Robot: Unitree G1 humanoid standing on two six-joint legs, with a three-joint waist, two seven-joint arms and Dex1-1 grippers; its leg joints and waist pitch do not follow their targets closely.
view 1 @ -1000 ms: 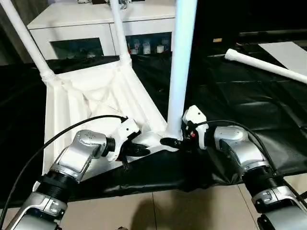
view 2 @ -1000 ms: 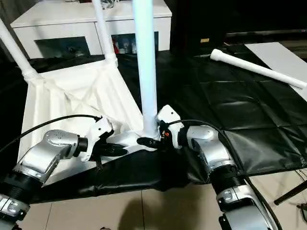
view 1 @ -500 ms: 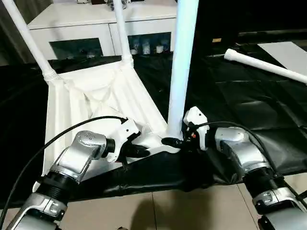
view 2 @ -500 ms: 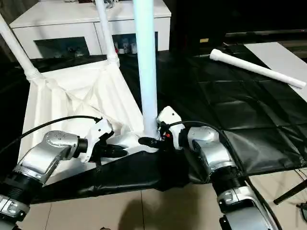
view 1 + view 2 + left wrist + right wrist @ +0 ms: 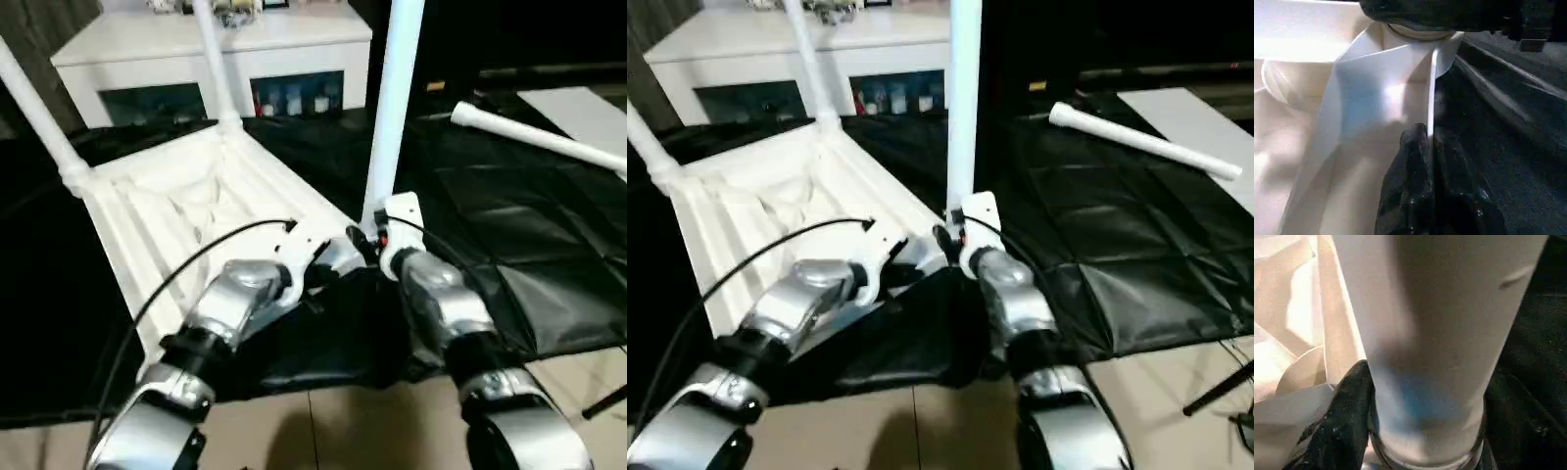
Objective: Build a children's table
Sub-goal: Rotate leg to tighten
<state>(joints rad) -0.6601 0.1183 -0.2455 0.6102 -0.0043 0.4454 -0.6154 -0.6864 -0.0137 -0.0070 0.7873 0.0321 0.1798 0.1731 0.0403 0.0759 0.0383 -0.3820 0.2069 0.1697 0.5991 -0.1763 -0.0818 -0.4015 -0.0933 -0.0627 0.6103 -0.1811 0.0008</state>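
Black sheeting [image 5: 509, 225] carries our upturned children's table [image 5: 186, 196]; a loose leg [image 5: 534, 137] lies well apart. Left wrist: our left claw [image 5: 1427, 147] pinches the corner edge. Right wrist: our right claw [image 5: 1420, 450] clasps the upright leg [image 5: 1435, 323].

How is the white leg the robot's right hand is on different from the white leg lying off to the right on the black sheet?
The held leg stands upright, its base set in the near corner of the upturned table top; the loose leg lies flat on the black sheet, attached to nothing. The right hand is at the standing leg's base; nothing touches the lying one. Both are white, round and long.
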